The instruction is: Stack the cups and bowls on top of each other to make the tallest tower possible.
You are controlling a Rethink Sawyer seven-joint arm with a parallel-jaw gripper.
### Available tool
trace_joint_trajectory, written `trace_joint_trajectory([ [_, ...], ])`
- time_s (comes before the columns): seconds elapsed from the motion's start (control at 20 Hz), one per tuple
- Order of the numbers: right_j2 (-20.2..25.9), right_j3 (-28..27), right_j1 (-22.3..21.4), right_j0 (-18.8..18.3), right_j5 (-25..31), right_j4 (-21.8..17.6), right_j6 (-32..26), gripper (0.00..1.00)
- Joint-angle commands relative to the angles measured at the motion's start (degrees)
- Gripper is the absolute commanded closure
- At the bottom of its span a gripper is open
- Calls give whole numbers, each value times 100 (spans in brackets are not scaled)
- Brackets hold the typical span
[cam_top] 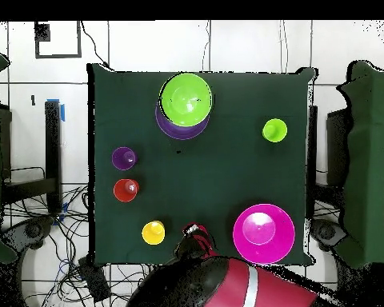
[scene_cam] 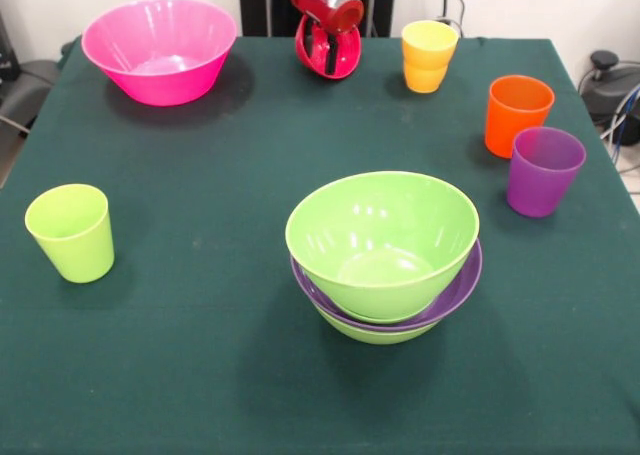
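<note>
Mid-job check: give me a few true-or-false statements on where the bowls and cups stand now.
1. The large glossy pink plastic bowl sits on top of the tower. False: it stands alone on the table.
2. A lime green plastic bowl is uppermost on the stack, over the wide purple plastic bowl. True.
3. The translucent purple plastic cup is nested inside the orange plastic cup. False: they stand side by side.
4. The gripper holds a cup. False: it holds nothing.
5. The lime green plastic cup stands upright, alone. True.
</note>
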Motion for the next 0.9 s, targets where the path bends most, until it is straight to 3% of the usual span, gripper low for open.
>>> trace_joint_trajectory([
  [0.05,543,-376,-216,-67,428,184,919,0],
  [0.9,422,-537,-210,24,454,152,733,0],
])
